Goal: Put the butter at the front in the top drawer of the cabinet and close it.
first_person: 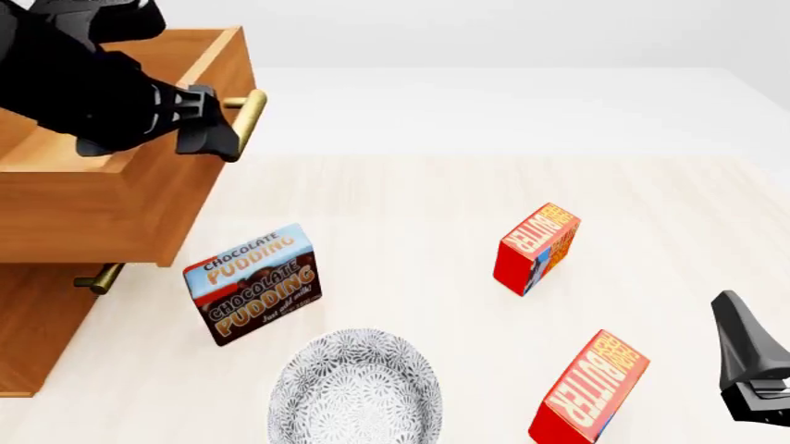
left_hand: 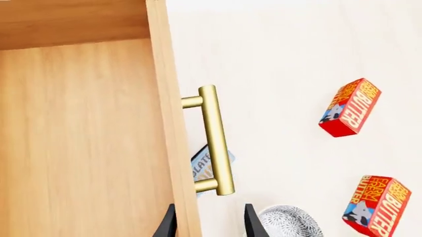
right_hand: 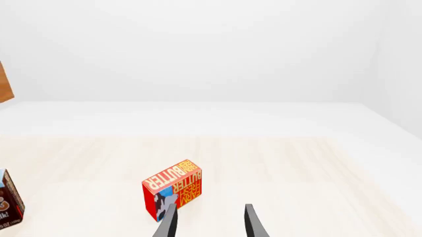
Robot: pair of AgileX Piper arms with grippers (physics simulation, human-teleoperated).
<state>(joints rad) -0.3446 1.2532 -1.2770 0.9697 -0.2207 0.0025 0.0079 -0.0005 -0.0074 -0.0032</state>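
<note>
Two butter boxes (first_person: 538, 248) (first_person: 590, 388), one pudding box (first_person: 253, 282), one bowl (first_person: 355, 388), one cabinet (first_person: 37, 305), seemingly two drawers (first_person: 117, 199).

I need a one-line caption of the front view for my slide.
Left gripper at the open top drawer's brass handle; two butter boxes, pudding box and bowl on the table.

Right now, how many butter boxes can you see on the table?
2. One butter box stands right of the pudding box; the other butter box is nearer the camera, right of the patterned bowl. None seems hidden.

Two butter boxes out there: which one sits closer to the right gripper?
The butter at the table's front edge, just left of the right gripper. The other butter box stands farther back, nearer mid-table.
</note>
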